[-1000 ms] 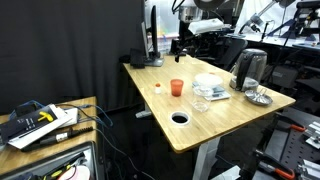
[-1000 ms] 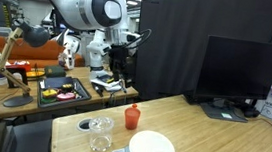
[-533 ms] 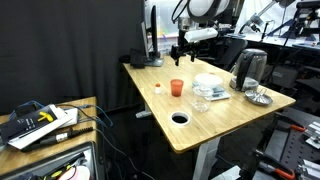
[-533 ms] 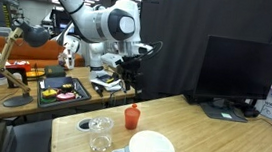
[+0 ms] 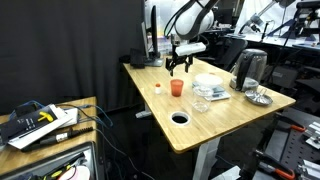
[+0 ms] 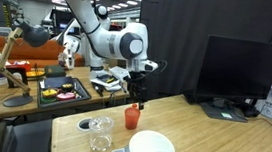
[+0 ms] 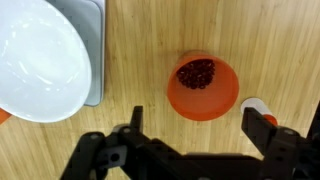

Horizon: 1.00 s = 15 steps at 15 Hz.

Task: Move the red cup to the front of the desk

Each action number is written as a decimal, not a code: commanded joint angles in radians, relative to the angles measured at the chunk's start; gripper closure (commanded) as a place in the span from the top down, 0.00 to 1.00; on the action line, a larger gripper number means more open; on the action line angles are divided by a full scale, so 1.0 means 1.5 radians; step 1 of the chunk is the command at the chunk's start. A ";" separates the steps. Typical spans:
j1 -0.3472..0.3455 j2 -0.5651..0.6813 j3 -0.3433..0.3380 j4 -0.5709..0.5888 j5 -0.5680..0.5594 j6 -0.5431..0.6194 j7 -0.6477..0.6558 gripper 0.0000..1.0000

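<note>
Desk: broad, light wood. Gripper: spread wide, empty, hovering over mid-desk. Red cup: upright, mid-desk, back from cable hole edge. Straight below pincer, just ahead of finger line, untouched. Probably small centring shift, then descent.

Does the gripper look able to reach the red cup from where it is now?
Probably yes: the gripper hangs open above the red cup, with nothing between them.
</note>
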 commanded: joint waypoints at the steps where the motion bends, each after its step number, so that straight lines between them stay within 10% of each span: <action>1: 0.017 0.029 -0.028 0.040 0.014 -0.036 -0.003 1.00; 10: 0.011 0.078 -0.035 0.075 0.056 -0.089 -0.008 1.00; 15: 0.010 0.121 -0.036 0.127 0.073 -0.113 -0.007 0.72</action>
